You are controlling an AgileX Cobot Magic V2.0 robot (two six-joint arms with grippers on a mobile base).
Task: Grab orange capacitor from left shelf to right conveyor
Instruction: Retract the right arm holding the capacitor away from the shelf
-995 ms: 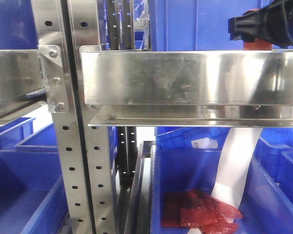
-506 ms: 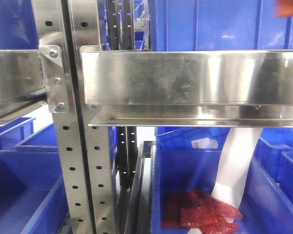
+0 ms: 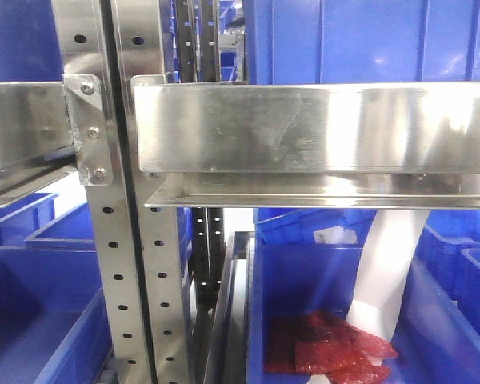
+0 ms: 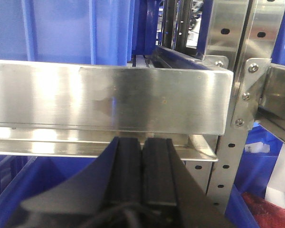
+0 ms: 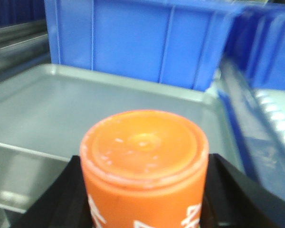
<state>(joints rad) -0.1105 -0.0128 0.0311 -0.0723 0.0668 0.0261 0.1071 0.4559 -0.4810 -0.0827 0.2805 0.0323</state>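
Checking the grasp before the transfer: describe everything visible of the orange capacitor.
The orange capacitor is a matte, plastic-looking orange cylinder, seen from above its round end: raised rim, small centre dimple, faint scuffs. White print on its side is cut off by the picture edge. It sits between the black fingers of the right tool, which press both flanks. A grey tray lies behind; contact with it cannot be seen.

I've got the front camera facing the left shelf (image 3: 304,128) rail square-on, very close; left wrist faces the neighbouring rail across the posts from about level with it, equally close — right wrist looks down across a silver tray (image 5: 61,99)
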